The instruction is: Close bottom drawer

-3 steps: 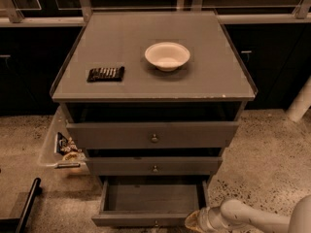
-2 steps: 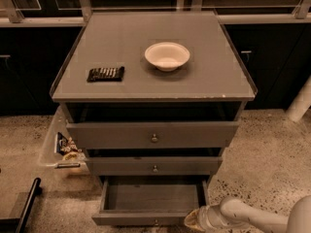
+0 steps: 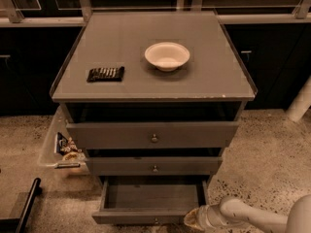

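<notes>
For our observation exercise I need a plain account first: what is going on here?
A robot arm reaches in from the lower right, its gripper at the front right corner of the bottom drawer. That drawer stands pulled far out and looks empty; it is not yet closed. Whether the gripper touches it is unclear. A bowl and a dark packet lie on the cabinet top.

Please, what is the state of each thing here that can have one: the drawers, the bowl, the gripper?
bottom drawer: pulled far out, inside looks empty
middle drawer: slightly open
top drawer: partly open
bowl: upright, empty
gripper: low, at the bottom drawer's front right corner
</notes>
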`<state>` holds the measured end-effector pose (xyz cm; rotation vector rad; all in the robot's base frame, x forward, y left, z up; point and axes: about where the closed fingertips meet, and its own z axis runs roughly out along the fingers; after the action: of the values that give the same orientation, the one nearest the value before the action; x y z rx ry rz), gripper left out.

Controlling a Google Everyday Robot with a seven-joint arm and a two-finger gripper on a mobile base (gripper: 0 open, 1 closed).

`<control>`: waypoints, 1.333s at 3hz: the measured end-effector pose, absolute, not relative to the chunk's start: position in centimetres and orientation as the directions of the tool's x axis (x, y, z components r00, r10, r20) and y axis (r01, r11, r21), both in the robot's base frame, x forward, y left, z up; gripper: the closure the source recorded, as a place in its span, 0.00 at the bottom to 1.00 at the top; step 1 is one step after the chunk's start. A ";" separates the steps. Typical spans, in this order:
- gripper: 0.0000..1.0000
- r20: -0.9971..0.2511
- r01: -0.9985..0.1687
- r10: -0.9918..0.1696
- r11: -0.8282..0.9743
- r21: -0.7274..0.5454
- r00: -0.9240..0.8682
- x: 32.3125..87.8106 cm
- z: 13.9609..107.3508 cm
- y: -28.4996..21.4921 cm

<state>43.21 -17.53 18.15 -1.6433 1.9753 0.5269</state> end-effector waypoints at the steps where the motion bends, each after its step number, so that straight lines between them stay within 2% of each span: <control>1: 0.35 -0.609 -0.981 -0.782 0.191 -0.028 -0.135 43.2 18.1 -17.5; 2: 0.12 -0.612 -0.980 -0.778 0.196 -0.023 -0.141 43.2 17.7 -17.3; 3: 0.00 -0.619 -0.977 -0.771 0.209 -0.029 -0.147 43.6 17.1 -17.2; 4: 0.19 -0.638 -0.977 -0.756 0.213 -0.025 -0.148 44.6 16.1 -16.7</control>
<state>44.59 -16.72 16.11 -1.5978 1.9655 0.5476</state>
